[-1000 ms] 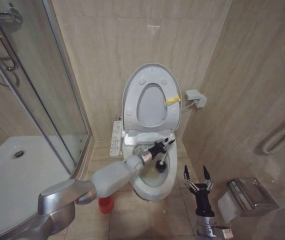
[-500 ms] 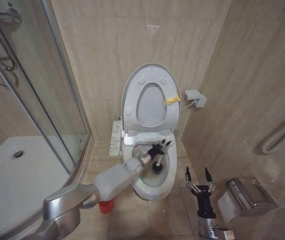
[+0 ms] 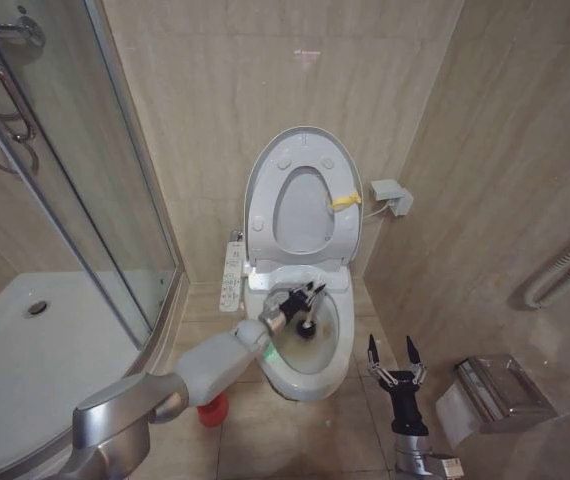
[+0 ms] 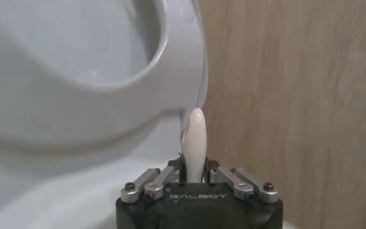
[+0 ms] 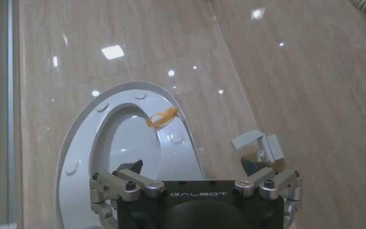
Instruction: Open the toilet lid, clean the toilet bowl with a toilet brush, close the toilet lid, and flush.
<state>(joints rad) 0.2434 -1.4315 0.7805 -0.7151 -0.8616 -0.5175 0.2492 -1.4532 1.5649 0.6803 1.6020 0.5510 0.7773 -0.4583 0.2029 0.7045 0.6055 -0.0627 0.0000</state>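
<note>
The toilet lid stands raised against the wall together with the ring seat, a yellow tag at its edge. My left gripper reaches over the toilet bowl and is shut on the toilet brush, whose dark head sits inside the bowl near its back. The left wrist view shows the white handle clamped in the left gripper, with the raised lid behind. Right of the bowl, my right gripper hangs open and holds nothing. Its wrist view shows the lid.
The red brush holder stands on the floor left of the bowl. A bidet control panel sits at the toilet's left side. The shower tray and glass door lie left. A metal tissue holder and wall box are right.
My left gripper has swept the brush leftward and toward the back of the bowl. The right arm has barely moved.
</note>
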